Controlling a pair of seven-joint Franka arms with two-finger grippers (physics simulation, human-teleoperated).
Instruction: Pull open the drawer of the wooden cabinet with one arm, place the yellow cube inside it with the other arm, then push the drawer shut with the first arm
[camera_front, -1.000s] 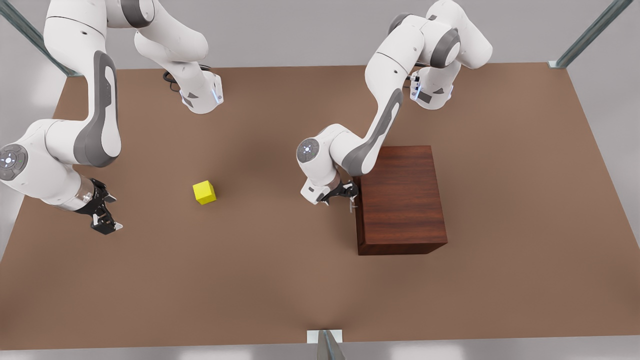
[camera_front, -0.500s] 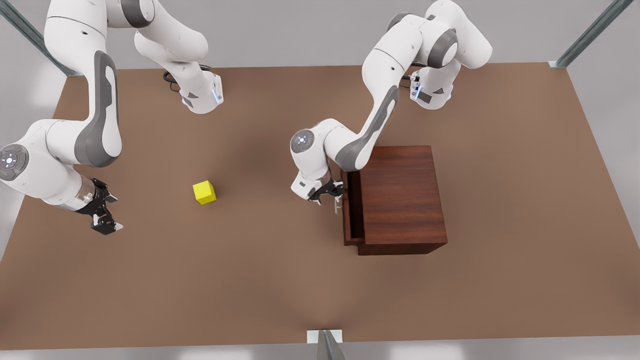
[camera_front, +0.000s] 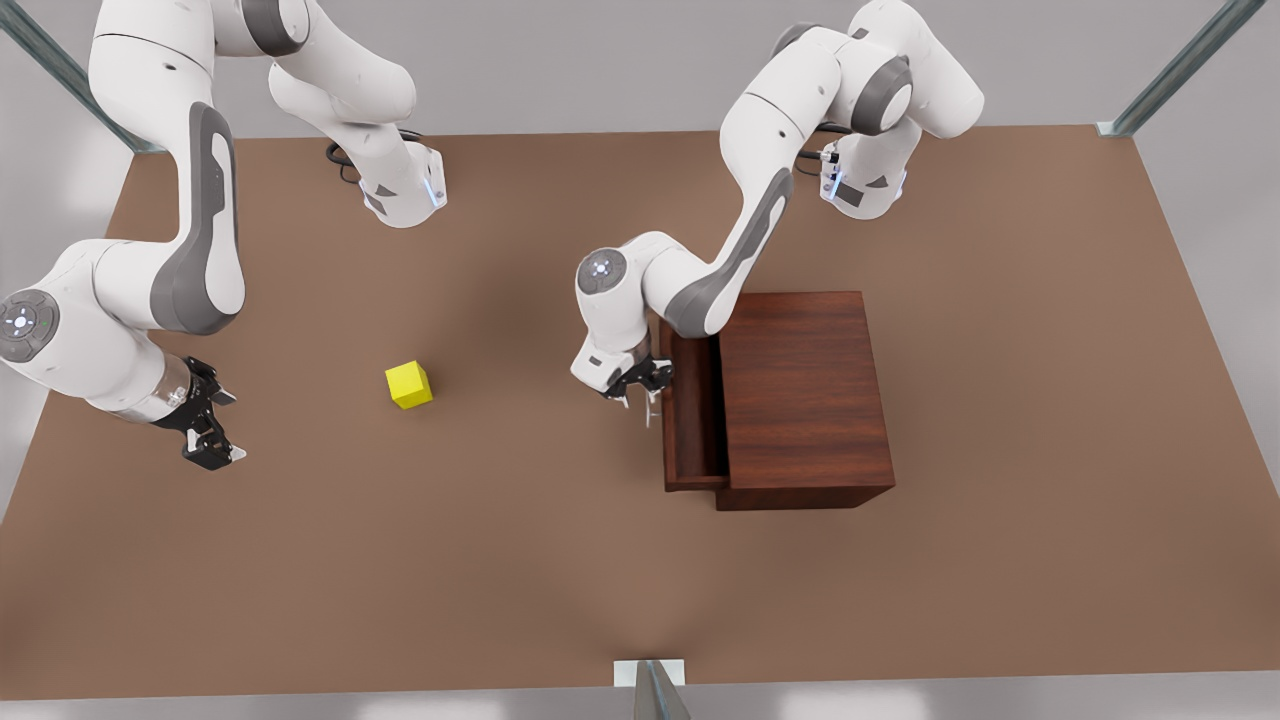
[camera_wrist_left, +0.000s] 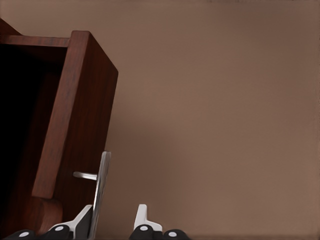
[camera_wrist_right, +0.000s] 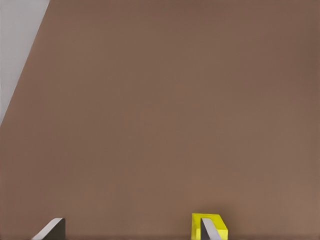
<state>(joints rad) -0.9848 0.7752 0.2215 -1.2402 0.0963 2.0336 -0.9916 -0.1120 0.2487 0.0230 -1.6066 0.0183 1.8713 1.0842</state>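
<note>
The wooden cabinet (camera_front: 805, 390) stands right of the table's middle in the front view. Its drawer (camera_front: 690, 420) sticks out part way toward the front view's left, with a dark inside. My left gripper (camera_front: 648, 392) is open around the thin silver handle (camera_front: 651, 407) on the drawer's front. In the left wrist view the handle (camera_wrist_left: 101, 180) runs between the fingers of my left gripper (camera_wrist_left: 112, 222), against the drawer front (camera_wrist_left: 75, 125). The yellow cube (camera_front: 409, 385) lies on the table. My right gripper (camera_front: 215, 445) waits open to the cube's left; its wrist view shows the cube (camera_wrist_right: 207, 225) behind one fingertip (camera_wrist_right: 210, 231).
The brown table (camera_front: 560, 560) stretches wide around the cabinet and cube. The two arm bases (camera_front: 405, 190) (camera_front: 860, 185) sit at the far edge. A metal post (camera_front: 655, 690) stands at the middle of the near edge.
My left gripper has moved toward the front view's left with the handle, and the drawer has slid out of the cabinet from shut to part way open. The right arm has stayed put.
</note>
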